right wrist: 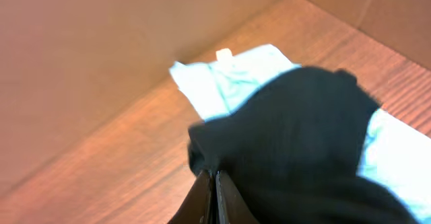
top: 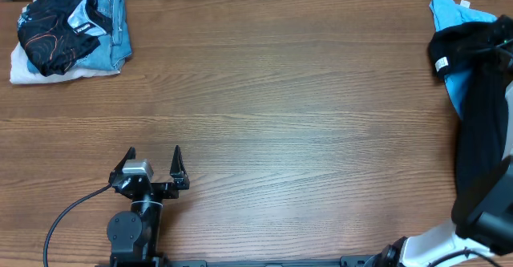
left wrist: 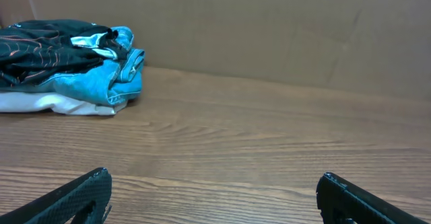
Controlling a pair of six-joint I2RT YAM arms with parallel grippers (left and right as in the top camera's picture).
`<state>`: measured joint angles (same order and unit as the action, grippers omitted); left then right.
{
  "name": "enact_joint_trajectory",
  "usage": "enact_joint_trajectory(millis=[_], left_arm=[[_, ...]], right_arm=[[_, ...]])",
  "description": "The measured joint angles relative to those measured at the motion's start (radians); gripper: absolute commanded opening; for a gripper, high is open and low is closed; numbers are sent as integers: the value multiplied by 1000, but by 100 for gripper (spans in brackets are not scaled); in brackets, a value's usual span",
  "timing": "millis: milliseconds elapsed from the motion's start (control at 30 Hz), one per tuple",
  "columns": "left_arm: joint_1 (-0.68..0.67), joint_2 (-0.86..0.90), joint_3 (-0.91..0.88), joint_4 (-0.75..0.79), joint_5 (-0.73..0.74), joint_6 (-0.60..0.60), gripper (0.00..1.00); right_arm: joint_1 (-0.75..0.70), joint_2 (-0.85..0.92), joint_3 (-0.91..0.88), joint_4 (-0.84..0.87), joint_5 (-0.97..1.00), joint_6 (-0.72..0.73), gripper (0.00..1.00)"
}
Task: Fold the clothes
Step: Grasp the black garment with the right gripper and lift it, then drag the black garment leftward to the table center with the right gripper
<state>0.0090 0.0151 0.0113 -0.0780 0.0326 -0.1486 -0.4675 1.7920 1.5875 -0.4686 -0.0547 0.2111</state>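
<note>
Left jaws apart; right jaws clamped on black T-shirt (right wrist: pixel 303 136), white label (top: pixel 439 62) unreadable.

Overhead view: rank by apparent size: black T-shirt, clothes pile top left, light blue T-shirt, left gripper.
1. black T-shirt, clearly largest.
2. clothes pile.
3. light blue T-shirt and left gripper: about alike. The shirt is mostly hidden under the black one, so I leave these two unranked.

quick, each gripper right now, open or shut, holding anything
left gripper: open, holding nothing
right gripper: shut on the black shirt
</note>
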Motion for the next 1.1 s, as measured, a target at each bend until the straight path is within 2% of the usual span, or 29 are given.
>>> enact_joint_trajectory(millis=[167,367,600,833,867,933,1033,1100], left_arm=[[0,0,0,0,0,0,100],[0,0,0,0,0,0,100],[0,0,0,0,0,0,100],[0,0,0,0,0,0,100],[0,0,0,0,0,0,100],[0,0,0,0,0,0,100],[0,0,0,0,0,0,100],[0,0,0,0,0,0,100]], right_arm=[[78,-141,0,-46,-5,22,4],[248,-241,2,-85,-97,51,4],[498,-167,-5,-101,-186,130,4],[816,26,-8,-59,-212,209,4],[862,63,-10,-38,-214,219,7],[935,120,-13,-1,-219,229,24],[1022,166,-22,31,-216,225,40],[1056,166,-22,18,-192,206,43]])
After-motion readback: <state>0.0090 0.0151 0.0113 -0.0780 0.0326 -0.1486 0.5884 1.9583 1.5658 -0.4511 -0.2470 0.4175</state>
